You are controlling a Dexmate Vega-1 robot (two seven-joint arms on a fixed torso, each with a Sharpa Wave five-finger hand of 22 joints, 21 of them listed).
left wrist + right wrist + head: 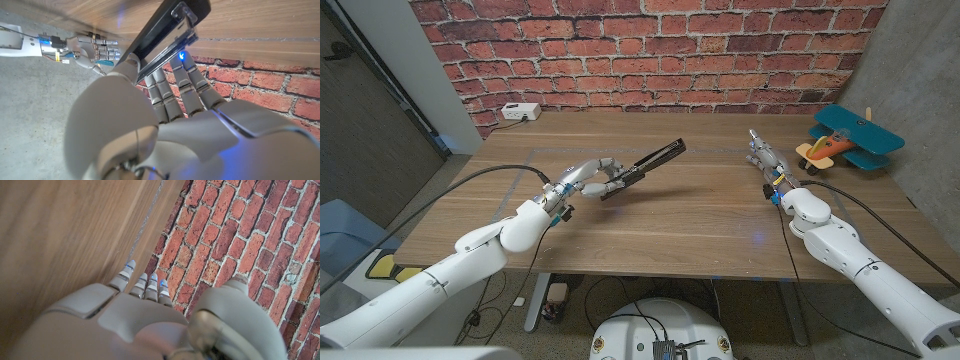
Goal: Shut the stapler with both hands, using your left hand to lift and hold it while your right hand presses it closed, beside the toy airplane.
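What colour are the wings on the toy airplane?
The toy airplane has blue wings and an orange body. The head view shows it best.

Looking down from the head over the wooden table [650, 215] toward the brick wall [650, 50], taking in both arms from the frame's bottom corners. Riding close behind the left hand [150, 115], turned upside down, putting tabletop [260, 30] above brick and catching the right hand [95, 50] at upper left. Hugging the right hand's back [135, 320], sharing table and wall.
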